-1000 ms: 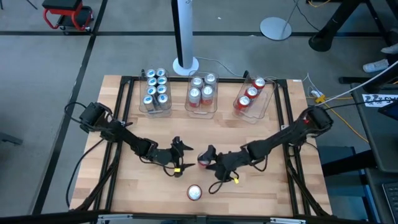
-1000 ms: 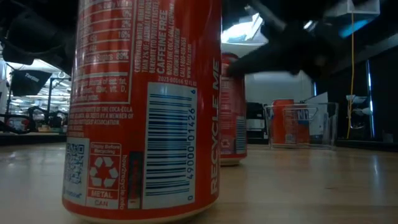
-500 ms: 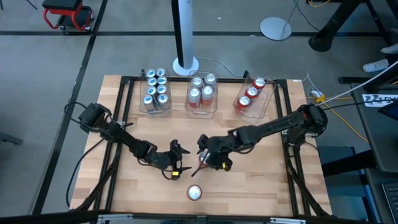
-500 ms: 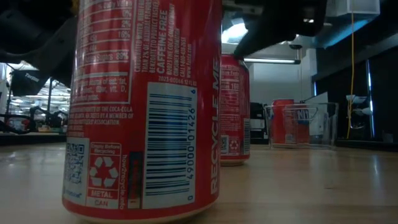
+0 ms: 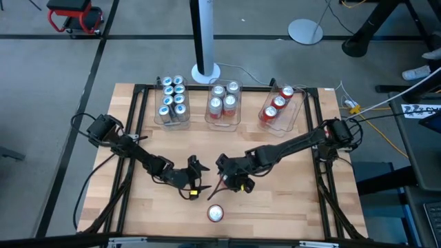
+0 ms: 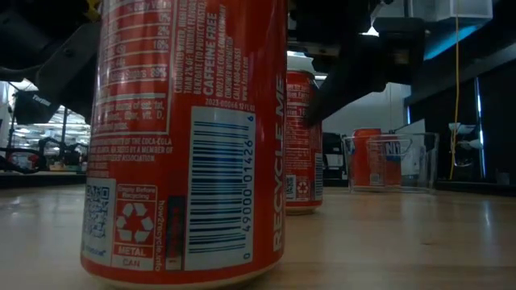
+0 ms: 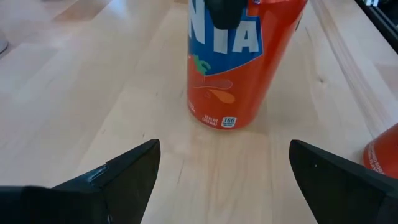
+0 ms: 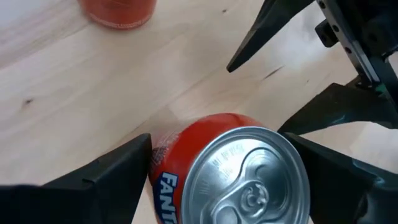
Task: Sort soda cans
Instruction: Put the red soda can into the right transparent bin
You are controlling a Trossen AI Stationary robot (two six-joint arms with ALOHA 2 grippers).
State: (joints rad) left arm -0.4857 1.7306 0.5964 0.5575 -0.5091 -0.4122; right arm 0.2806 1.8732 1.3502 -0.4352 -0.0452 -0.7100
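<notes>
Bare wooden table (image 5: 289, 207) lies open on every side of the two grippers, which meet near the middle; the front edge is close behind them, with only one red can (image 5: 216, 213) standing near it. Across the table from the grippers, three clear tubs (image 5: 223, 118) line the far edge, well apart from both, holding teal-blue cans (image 5: 173, 98), silver-and-red cans (image 5: 222, 100) and red cans (image 5: 278, 103).

The right gripper (image 5: 229, 180) hangs over an orange Fanta can (image 8: 233, 171) with its fingers (image 8: 102, 177) spread wide, one on each side of the can's silver top. Whether they touch its sides cannot be told. The can stands upright on the wood, between and just under these fingers.

The left gripper (image 5: 196, 178) sits just beside it, also wide open and holding nothing. The Fanta can (image 7: 239, 62) stands straight ahead of its fingers (image 7: 127, 177), near but apart.
</notes>
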